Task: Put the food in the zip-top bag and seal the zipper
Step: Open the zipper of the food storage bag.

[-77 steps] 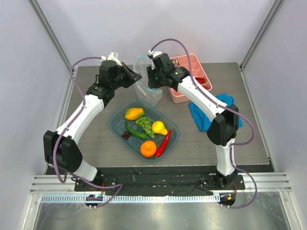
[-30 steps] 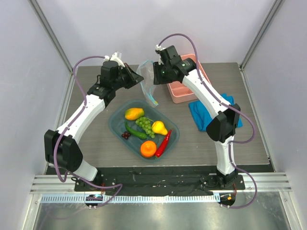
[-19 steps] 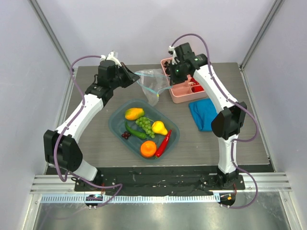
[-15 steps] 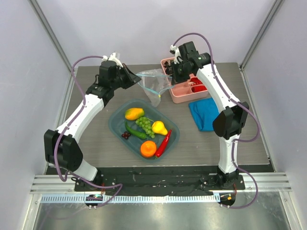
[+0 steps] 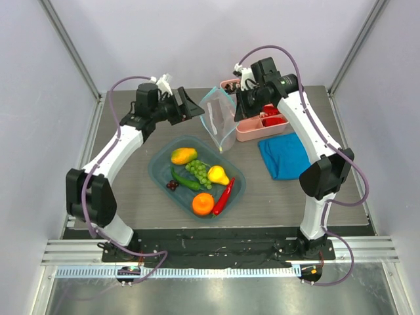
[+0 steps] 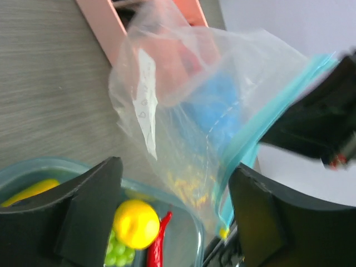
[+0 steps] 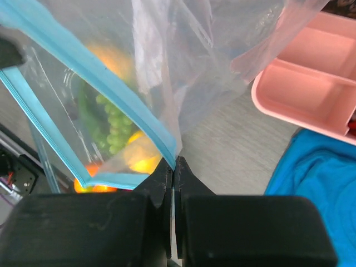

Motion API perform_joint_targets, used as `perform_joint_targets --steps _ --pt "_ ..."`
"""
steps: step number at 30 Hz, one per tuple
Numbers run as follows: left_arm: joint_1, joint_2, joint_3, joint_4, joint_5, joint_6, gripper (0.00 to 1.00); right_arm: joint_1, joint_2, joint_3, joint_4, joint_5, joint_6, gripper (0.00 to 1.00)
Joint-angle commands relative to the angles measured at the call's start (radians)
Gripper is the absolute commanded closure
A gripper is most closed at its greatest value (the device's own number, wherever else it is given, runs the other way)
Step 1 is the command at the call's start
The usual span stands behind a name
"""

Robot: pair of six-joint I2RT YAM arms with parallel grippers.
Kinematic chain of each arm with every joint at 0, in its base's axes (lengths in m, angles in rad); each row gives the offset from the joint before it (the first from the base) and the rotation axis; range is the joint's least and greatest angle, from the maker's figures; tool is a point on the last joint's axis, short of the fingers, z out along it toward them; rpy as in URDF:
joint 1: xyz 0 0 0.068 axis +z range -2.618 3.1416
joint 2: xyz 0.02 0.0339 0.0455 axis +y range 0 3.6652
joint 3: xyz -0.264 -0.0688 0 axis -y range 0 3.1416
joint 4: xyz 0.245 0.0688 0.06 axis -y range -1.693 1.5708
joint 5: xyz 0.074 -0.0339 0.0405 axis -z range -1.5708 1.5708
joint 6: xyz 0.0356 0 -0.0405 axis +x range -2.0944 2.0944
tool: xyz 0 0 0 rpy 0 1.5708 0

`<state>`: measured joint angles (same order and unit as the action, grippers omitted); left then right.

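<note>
One corner is all that carries the zip-top bag (image 5: 220, 121). The right pincer (image 7: 173, 164) is pinched flat on the film just beside the zipper (image 7: 111, 94), so the bag hangs in the air above the counter (image 5: 275, 197). It sits between the two arms, near the far edge of the teal tray (image 5: 157, 164). The left pincer (image 5: 192, 106) stands wide and holds nothing, with the bag just ahead of its fingers (image 6: 94, 206). The bag is clear, crinkled and empty, with a light blue strip round its gaping mouth. It looks almost weightless, limp and slippery, likely to fold or swing at a touch. The stiffer blue strip at the opposite side of the mouth seems the best second hold, since two grips there would stretch the opening. The food lies in the tray: mango (image 5: 183, 156), grapes (image 5: 198, 170), pear (image 5: 218, 175), orange (image 5: 203, 204), chili (image 5: 224, 195), cucumber (image 5: 184, 179) and cherries (image 5: 172, 186). These look light, hard and smooth, and the round ones may roll or slip.
</note>
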<state>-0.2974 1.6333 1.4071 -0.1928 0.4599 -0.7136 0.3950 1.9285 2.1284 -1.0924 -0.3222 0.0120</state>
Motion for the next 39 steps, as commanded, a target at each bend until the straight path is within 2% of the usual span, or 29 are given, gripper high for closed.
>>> perform_joint_targets --steps 1,2,3,4,5,7,8,10,11,12,14,15,18,19,21,22,25,27,28,29,33,35,39 --pt "0.061 -0.16 -0.134 0.177 0.227 0.069 0.13 -0.002 -0.072 -0.06 0.017 -0.055 0.051 0.99" --pt "0.072 -0.2 -0.181 0.188 0.276 0.087 0.12 -0.002 -0.077 -0.067 0.022 -0.061 0.057 0.99" --pt "0.079 -0.22 -0.194 0.188 0.363 0.129 0.03 -0.004 -0.08 -0.074 0.022 -0.067 0.065 0.99" --pt "0.081 -0.239 -0.2 0.099 0.378 0.184 0.0 -0.004 -0.082 -0.084 0.025 -0.066 0.086 0.99" --pt "0.081 -0.284 -0.207 0.039 0.378 0.329 0.0 -0.002 -0.083 -0.085 0.031 -0.055 0.098 0.99" --pt "0.081 -0.334 -0.246 -0.078 0.378 0.451 0.0 -0.002 -0.077 -0.088 0.038 -0.041 0.126 0.99" --pt "0.081 -0.366 -0.304 -0.101 0.379 0.574 0.0 -0.002 -0.076 -0.09 0.039 -0.057 0.125 0.99" --pt "0.072 -0.434 -0.358 -0.137 0.375 0.694 0.0 -0.002 -0.077 -0.1 0.042 -0.07 0.128 0.99" --pt "0.043 -0.447 -0.396 -0.186 0.375 0.762 0.0 -0.004 -0.077 -0.105 0.049 -0.072 0.14 0.99" --pt "0.026 -0.464 -0.408 -0.213 0.37 0.91 0.01 -0.004 -0.077 -0.107 0.051 -0.072 0.146 0.99" --pt "-0.025 -0.47 -0.445 -0.272 0.338 1.034 0.03 -0.002 -0.079 -0.11 0.052 -0.077 0.151 0.99" --pt "-0.081 -0.471 -0.457 -0.278 0.318 1.139 0.05 -0.002 -0.079 -0.111 0.054 -0.081 0.155 0.99" --pt "-0.182 -0.437 -0.497 -0.269 0.231 1.32 0.13 -0.004 -0.072 -0.108 0.058 -0.08 0.164 0.99" --pt "-0.198 -0.411 -0.505 -0.254 0.211 1.353 0.17 -0.002 -0.071 -0.104 0.06 -0.083 0.167 0.99" --pt "-0.215 -0.383 -0.52 -0.206 0.195 1.413 0.18 -0.004 -0.065 -0.099 0.063 -0.084 0.169 0.99" --pt "-0.22 -0.341 -0.517 -0.204 0.195 1.498 0.19 -0.002 -0.062 -0.094 0.066 -0.086 0.171 0.99" --pt "-0.22 -0.271 -0.478 -0.23 0.204 1.632 0.23 -0.004 -0.051 -0.099 0.075 -0.103 0.187 0.99" --pt "-0.221 -0.215 -0.393 -0.337 0.3 1.724 0.29 -0.002 -0.042 -0.101 0.078 -0.106 0.192 0.99" --pt "-0.229 -0.201 -0.34 -0.487 0.353 1.846 0.3 -0.004 -0.039 -0.097 0.08 -0.106 0.192 0.99" --pt "-0.242 -0.185 -0.327 -0.554 0.379 1.881 0.3 -0.004 -0.031 -0.096 0.081 -0.1 0.189 0.99" --pt "-0.301 -0.199 -0.338 -0.744 0.413 2.034 0.12 -0.002 -0.019 -0.076 0.08 -0.083 0.18 0.99" --pt "-0.331 -0.199 -0.353 -0.821 0.402 2.114 0.09 -0.002 -0.019 -0.077 0.078 -0.074 0.171 0.99" --pt "-0.373 -0.144 -0.339 -0.821 0.372 2.105 0.05 -0.002 -0.02 -0.093 0.078 -0.074 0.166 0.99"
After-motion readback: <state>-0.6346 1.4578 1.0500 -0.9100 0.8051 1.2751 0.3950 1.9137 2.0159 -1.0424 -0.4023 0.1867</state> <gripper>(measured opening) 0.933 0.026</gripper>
